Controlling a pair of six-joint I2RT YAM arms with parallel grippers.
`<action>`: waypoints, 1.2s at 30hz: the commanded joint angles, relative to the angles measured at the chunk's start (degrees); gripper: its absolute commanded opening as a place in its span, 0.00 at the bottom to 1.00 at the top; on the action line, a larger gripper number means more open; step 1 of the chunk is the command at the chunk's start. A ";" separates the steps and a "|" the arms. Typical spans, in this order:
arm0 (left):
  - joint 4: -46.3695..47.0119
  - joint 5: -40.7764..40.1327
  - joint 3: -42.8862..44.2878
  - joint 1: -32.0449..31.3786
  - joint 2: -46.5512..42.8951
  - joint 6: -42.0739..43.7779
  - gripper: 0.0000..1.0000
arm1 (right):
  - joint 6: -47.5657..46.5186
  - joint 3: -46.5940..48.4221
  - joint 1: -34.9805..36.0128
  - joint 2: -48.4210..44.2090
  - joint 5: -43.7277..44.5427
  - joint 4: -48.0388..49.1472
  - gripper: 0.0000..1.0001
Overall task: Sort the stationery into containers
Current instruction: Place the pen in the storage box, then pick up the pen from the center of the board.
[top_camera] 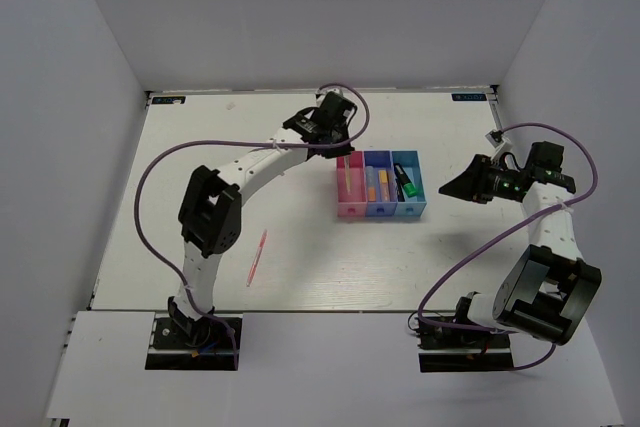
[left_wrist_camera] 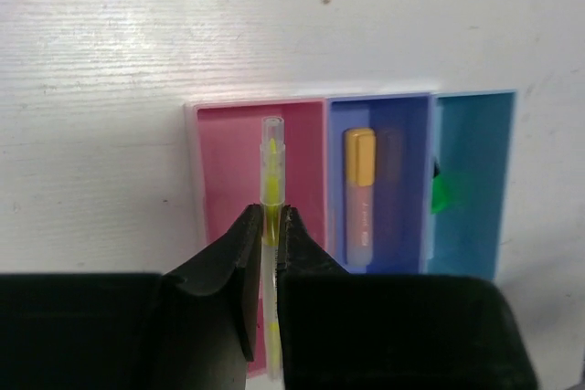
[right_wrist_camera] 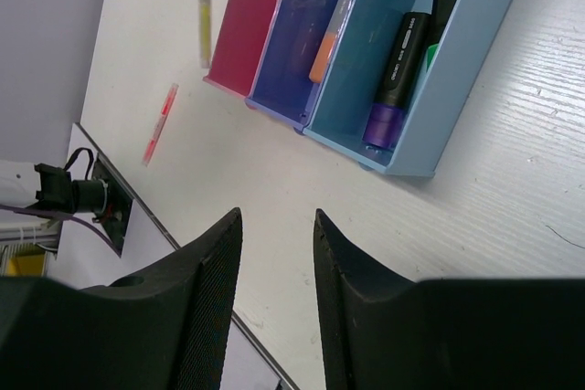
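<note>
My left gripper (left_wrist_camera: pixel 268 221) is shut on the thin yellow pen (left_wrist_camera: pixel 271 162) and holds it over the pink bin (left_wrist_camera: pixel 219 162). In the top view the left gripper (top_camera: pixel 342 150) is above the bin row's left end (top_camera: pixel 350 209). The dark blue bin (left_wrist_camera: pixel 402 180) holds the orange-pink highlighter (left_wrist_camera: pixel 358 189). The light blue bin (right_wrist_camera: pixel 475 70) holds the purple highlighter (right_wrist_camera: pixel 393 79) and the green one (right_wrist_camera: pixel 431 50). The pink-red pen (top_camera: pixel 256 259) lies loose on the table. My right gripper (right_wrist_camera: pixel 274 226) is open and empty, to the right of the bins (top_camera: pixel 450 187).
White walls enclose the table on three sides. Purple cables (top_camera: pixel 145 187) loop beside both arms. The left arm's elbow (top_camera: pixel 208 209) stands left of the pink-red pen. The table's near edge runs along the arm bases (top_camera: pixel 195 332).
</note>
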 commanded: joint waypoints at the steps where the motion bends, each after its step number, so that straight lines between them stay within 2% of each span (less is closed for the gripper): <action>1: 0.21 -1.71 1.76 -0.93 0.25 2.25 0.06 | -1.05 1.14 -0.56 -0.58 -2.18 -0.27 0.41; 4: 1.18 -1.71 0.79 -1.02 1.40 2.17 0.10 | -1.05 1.14 -0.74 -0.49 -2.27 -0.27 0.41; 7: 1.27 -1.45 0.52 -1.10 2.54 2.08 0.20 | -1.22 1.05 -1.00 -0.32 -2.54 -0.27 0.42; 11: 1.36 -1.18 0.35 -1.37 2.29 2.26 0.47 | -1.22 1.05 -1.09 -0.32 -2.71 -0.36 0.44; 15: 1.27 -1.18 0.26 -1.46 1.32 2.61 0.50 | -1.22 0.96 -1.09 -0.32 -2.71 -0.71 0.44; 17: 1.10 -1.71 -1.05 -1.54 0.00 2.78 0.44 | -1.22 1.05 -1.18 -0.23 -2.80 -0.62 0.44; 19: 1.71 -3.29 -3.59 -2.33 -3.42 3.75 0.24 | -1.40 1.05 -1.18 -0.41 -3.06 -0.79 0.45; 20: 1.36 -3.90 -4.56 -2.34 -7.35 4.01 0.17 | -1.57 1.05 -1.00 -0.84 -2.98 -0.80 0.54; 21: 1.01 -4.26 -5.62 -2.51 -8.86 4.80 0.05 | -1.40 1.14 -1.09 -0.76 -2.63 -0.62 0.65; 22: 1.18 -4.87 -9.02 -2.95 -10.71 5.50 0.02 | -1.66 1.14 -1.09 -1.54 -2.62 -0.88 0.90; 23: 0.92 -5.05 -13.06 -3.12 -12.38 6.81 0.02 | -1.83 1.05 -1.18 -1.72 -2.97 -0.80 0.90; 24: -1.60 -4.88 -14.84 -3.13 -18.23 7.52 0.02 | -2.27 0.79 -1.09 -2.42 -5.33 -0.88 0.90; 26: -4.25 -4.00 -23.69 -2.87 -24.22 10.60 0.27 | -2.89 0.26 -1.09 -4.01 -7.79 -0.10 0.90; 27: -6.44 -3.73 -28.52 -2.51 -27.83 11.48 0.43 | -2.72 -0.44 -0.92 -4.36 -9.12 0.43 0.90; 28: -8.29 -3.56 -30.92 -2.08 -31.52 13.22 0.63 | -2.37 -1.14 -0.91 -4.80 -9.91 1.04 0.90; 29: -9.09 -3.73 -37.81 -1.72 -33.03 13.50 0.70 | -2.63 -1.23 -0.83 -4.63 -10.53 1.14 0.90; 30: -10.23 -4.17 -40.06 -0.94 -36.01 13.59 0.72 | -3.06 -1.15 -0.74 -4.54 -10.19 0.88 0.90; 32: -12.17 -4.08 -43.58 0.65 -39.19 13.42 0.72 | -3.77 -0.62 -0.74 -3.84 -9.66 -0.08 0.48; 33: -13.13 -4.34 -47.51 0.83 -40.59 13.85 0.72 | -3.77 -0.44 -0.65 -3.40 -8.52 -0.44 0.22; 34: -13.75 -4.87 -48.59 1.18 -40.52 14.12 0.72 | -3.77 0.25 -0.82 -2.96 -8.17 -0.53 0.00; 36: -14.20 -5.31 -51.75 1.27 -40.09 14.56 0.71 | -3.33 0.35 -0.82 -2.78 -8.07 -1.15 0.00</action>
